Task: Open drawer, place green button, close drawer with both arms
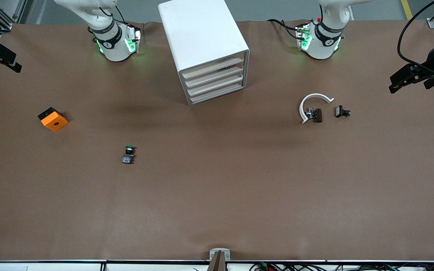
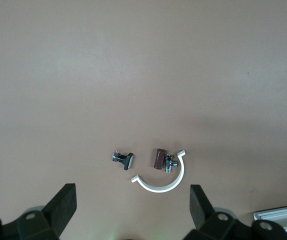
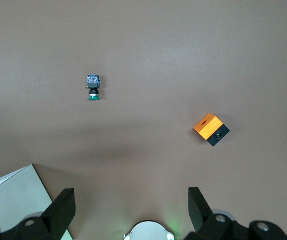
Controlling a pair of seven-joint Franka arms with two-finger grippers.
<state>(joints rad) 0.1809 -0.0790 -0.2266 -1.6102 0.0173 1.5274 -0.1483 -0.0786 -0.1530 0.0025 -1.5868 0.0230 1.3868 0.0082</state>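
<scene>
We see the bases and grippers of both arms in the front view; each waits high over the brown bench (image 1: pixel 217 210). In its wrist view the left gripper (image 2: pixel 133 210) has its fingers spread over two small black clips (image 2: pixel 123 159) and a white curved band (image 2: pixel 159 183). The right gripper (image 3: pixel 132 209), fingers likewise apart, hangs over the bench between the button (image 1: pixel 128 154) and the orange block (image 1: pixel 53 119). The button — green cap, boxy dark body — lies on its side, nearer the front camera than the glossy white cabinet (image 1: pixel 202 41). All four slatted drawers (image 1: pixel 216 79) sit shut.

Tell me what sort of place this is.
Probably a robotics lab test bench: a brown paper-covered table, two glossy white robot arm bases at its edge, and a small white four-drawer plastic cabinet amid scattered parts, with cables along the rim.
</scene>
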